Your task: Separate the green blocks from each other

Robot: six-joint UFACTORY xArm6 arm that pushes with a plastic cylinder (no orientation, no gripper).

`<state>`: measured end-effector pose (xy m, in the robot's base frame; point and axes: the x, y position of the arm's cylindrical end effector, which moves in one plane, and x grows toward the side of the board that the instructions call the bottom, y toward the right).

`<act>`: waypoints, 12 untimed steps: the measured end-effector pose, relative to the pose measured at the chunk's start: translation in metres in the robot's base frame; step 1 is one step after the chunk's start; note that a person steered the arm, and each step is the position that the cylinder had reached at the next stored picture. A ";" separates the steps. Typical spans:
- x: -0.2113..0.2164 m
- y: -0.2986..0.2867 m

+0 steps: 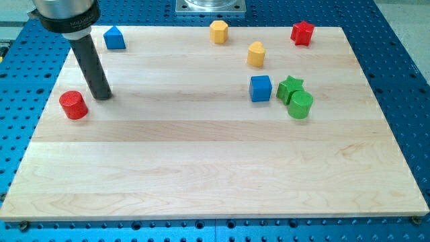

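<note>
Tip (102, 95) bare, clamping nothing, parked by red cylinder (73, 105); I'd wedge between touching green star (289, 87) and green cylinder (300, 105) at 3 o'clock, both light, rigid, slide easily.

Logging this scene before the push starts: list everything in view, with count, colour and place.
Board: one, light wood, fills most of the view.
Green blocks: two, touching, right of centre; a star and a cylinder just below it.
Blue cube: one, left of the star.
Blue triangular block: one, top left.
Yellow blocks: two, top centre; one at the edge, one below it.
Red star: one, top right.
Red cylinder: one, far left.
My tip: one, dark, right of the red cylinder, far from the greens.
</note>
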<state>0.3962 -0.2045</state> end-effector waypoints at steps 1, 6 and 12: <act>-0.001 0.001; -0.043 0.386; 0.113 0.324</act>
<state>0.5094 0.1195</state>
